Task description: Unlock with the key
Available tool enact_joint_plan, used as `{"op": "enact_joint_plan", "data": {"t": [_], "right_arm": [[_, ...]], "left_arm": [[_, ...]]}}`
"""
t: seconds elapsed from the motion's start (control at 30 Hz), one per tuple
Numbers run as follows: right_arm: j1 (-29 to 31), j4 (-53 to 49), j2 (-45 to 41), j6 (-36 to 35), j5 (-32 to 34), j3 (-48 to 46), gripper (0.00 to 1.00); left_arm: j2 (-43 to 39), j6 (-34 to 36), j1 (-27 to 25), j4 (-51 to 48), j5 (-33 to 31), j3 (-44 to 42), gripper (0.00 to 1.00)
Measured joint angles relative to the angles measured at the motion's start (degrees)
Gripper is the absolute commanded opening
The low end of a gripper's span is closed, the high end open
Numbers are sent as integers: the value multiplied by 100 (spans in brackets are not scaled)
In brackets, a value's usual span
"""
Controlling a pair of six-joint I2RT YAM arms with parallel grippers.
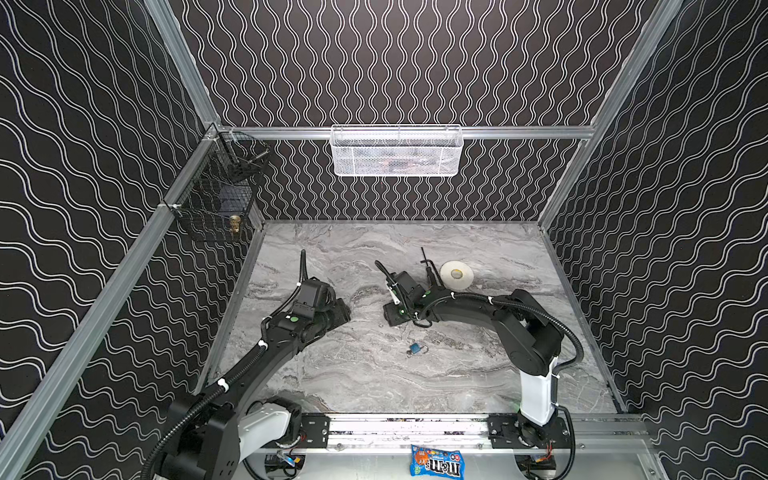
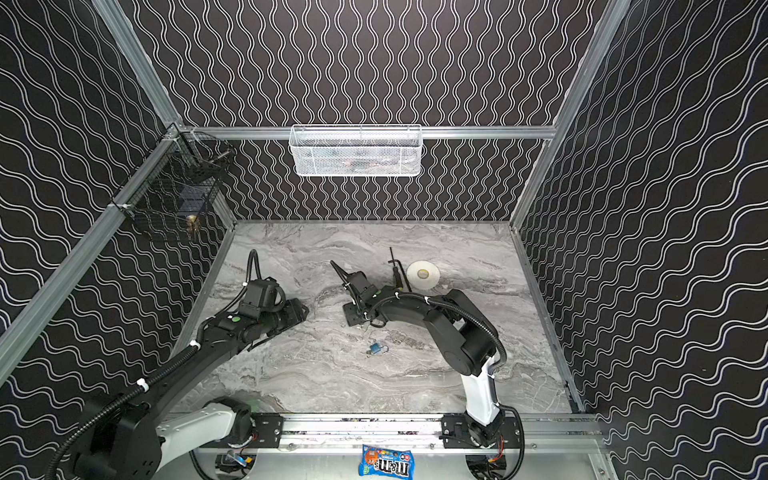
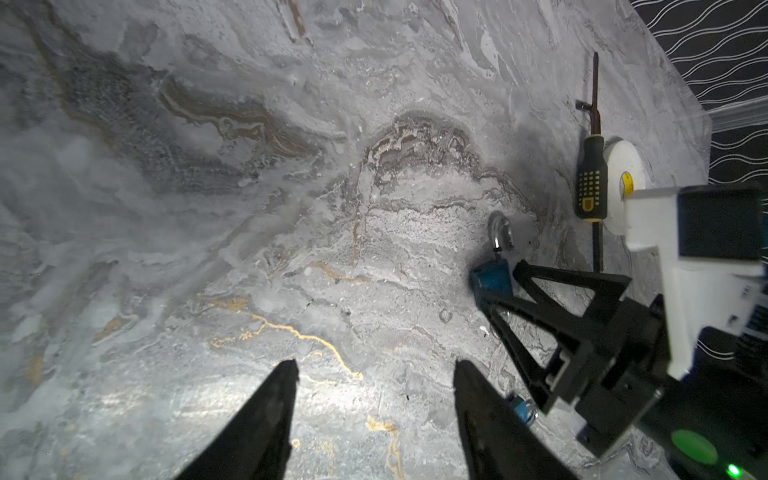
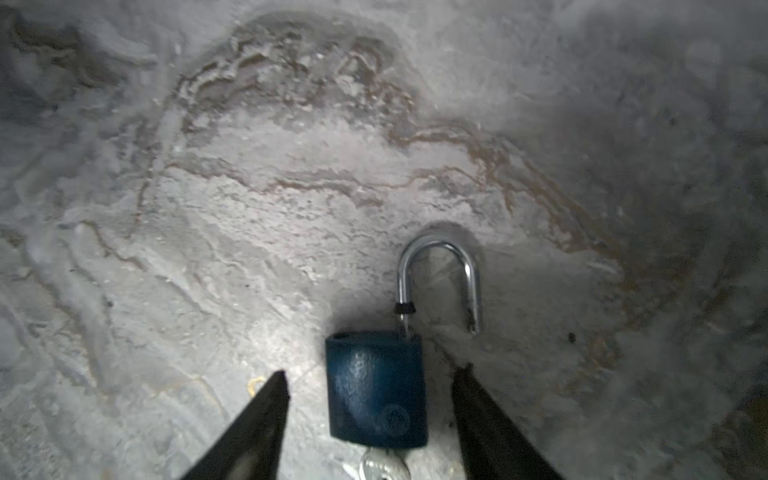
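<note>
Padlock [image 4: 376, 388] is flat on the marble surface [image 1: 332, 374], under the right tool and hidden by it in both top views. It has a blue body and the shackle [image 4: 438, 274] is popped: one leg sits in the body, the free end is out and clear of it. Key [image 4: 384, 465] is silver and sits at the keyway end of the body. The right wrist frame cuts it off, so I can't tell if it's seated. Right tool [image 4: 372, 372]: jaws wide, lock body between them with a gap on each side, no contact visible, holding nothing. Left tool [image 3: 376, 370]: jaws wide, only bare surface between them, holding nothing. In the left wrist view the right tool's black fingers overlap the lock body, and its height over the lock can't be read there. In the top views the right tool sits over the lock and the left tool is off to its left, well apart. At the back of the surface are a white tape roll [image 1: 456, 274] and a screwdriver [image 3: 590, 183] with a black-yellow handle just beside it. A white mesh basket [image 1: 397, 151] hangs on the rear rail and a black wire basket [image 1: 216, 195] is in the left rear corner. An M&M's bag [image 1: 436, 461] lies on the front ledge.
</note>
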Motion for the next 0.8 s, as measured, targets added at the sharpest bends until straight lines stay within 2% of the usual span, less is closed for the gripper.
{"op": "enact_joint_plan", "data": {"t": [0.13,0.17,0.2,0.27,0.37,0.43,0.5,0.57,0.63,0.73,0.8], "right_arm": [[-262,-254,-785,-11,15,20,81],[-413,-264,-1034,-11,31,31,86],[-612,-260,-1296,-7,57,15,99],[-1189,-153,-1880,-9,251,-216,99],[-2218,297,-2715,15,1095,-1117,99],[-3027,634,-3126,13,1652,-1906,99],[-3792,1220,-3423,-46,2085,-2754,99],[-4513,1910,-3554,-173,2247,-3565,99],[-5058,2590,-3462,-236,2133,-4148,99],[-5412,3742,-3128,-365,1821,-4708,99],[-5484,4352,-2942,-479,1364,-4905,99]], "left_arm": [[2,35,181,-129,-415,258,98],[22,79,234,-146,-595,361,98],[83,146,297,-179,-879,507,98],[299,310,424,-173,-1532,734,98],[822,813,903,22,-2573,907,97],[1088,1268,1316,481,-3060,767,97],[1283,1729,1473,1272,-3434,308,97],[1458,2205,1488,1915,-3484,-166,98],[1530,2688,1495,2778,-3536,-675,98],[1770,3292,1497,4400,-3377,-1456,98],[1952,3598,1484,4953,-3047,-1665,99]]}}
